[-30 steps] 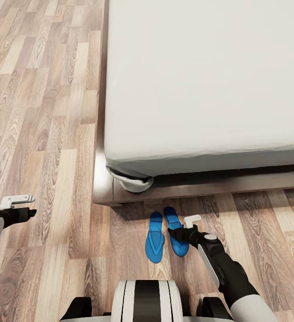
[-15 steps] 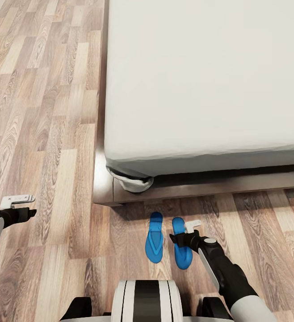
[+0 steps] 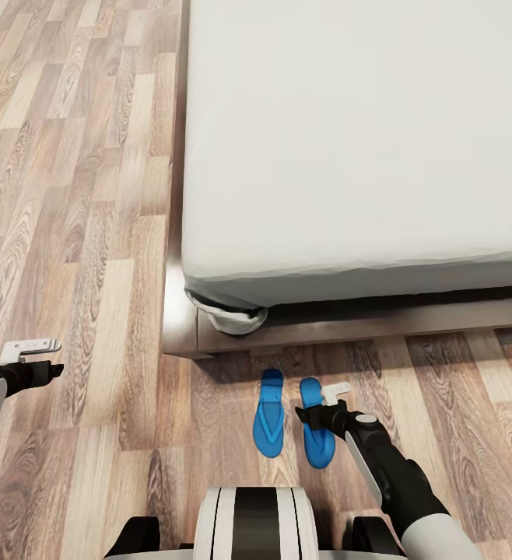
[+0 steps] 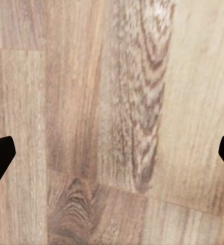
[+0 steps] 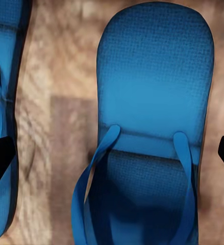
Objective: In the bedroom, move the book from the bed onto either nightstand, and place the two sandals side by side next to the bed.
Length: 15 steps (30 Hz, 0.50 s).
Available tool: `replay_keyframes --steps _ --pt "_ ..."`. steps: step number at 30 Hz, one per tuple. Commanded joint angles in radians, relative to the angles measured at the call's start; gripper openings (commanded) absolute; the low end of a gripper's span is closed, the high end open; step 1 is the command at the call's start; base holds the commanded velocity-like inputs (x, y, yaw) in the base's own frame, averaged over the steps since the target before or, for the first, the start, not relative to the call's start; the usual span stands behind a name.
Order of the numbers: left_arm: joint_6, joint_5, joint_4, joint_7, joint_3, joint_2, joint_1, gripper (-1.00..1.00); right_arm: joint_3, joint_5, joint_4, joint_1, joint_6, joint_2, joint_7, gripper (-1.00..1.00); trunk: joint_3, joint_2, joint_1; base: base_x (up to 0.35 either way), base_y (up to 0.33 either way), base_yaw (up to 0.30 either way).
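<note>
Right gripper [image 3: 324, 406]: over the right sandal [image 3: 317, 424], fingers spread wide, pinching nothing.
Left gripper [image 3: 32, 348]: at 9 o'clock over bare floor [image 3: 92, 233], fingers spread, empty.
Sandals: left sandal [image 3: 269, 424] parallel, just beside, toward 12 o'clock the bed [image 3: 349, 155].
Book: unseen.
Advice: lift straight up, avoid nudging the pair.

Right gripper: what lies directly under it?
Under the right gripper lies one blue sandal flat on the wood floor, beside the other sandal. The arm covers that sandal's outer edge in the head view.
</note>
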<state>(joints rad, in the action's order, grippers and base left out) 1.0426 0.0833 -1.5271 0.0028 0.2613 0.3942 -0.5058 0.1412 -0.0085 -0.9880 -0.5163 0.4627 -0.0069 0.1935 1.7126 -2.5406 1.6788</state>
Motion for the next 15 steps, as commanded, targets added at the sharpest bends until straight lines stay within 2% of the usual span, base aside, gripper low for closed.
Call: replay_keyframes --steps 1,15 --pt "0.005 0.006 -0.001 0.000 0.001 0.000 0.000 1.00 0.001 -0.001 -0.001 0.000 0.005 -0.001 0.001 1.00 0.001 0.000 0.000 0.000 0.000 0.000" --pt "0.005 0.006 -0.002 0.000 0.001 0.000 -0.001 1.00 0.001 -0.002 -0.001 0.000 -0.010 -0.001 0.002 1.00 0.001 0.000 0.000 0.000 0.000 0.000"
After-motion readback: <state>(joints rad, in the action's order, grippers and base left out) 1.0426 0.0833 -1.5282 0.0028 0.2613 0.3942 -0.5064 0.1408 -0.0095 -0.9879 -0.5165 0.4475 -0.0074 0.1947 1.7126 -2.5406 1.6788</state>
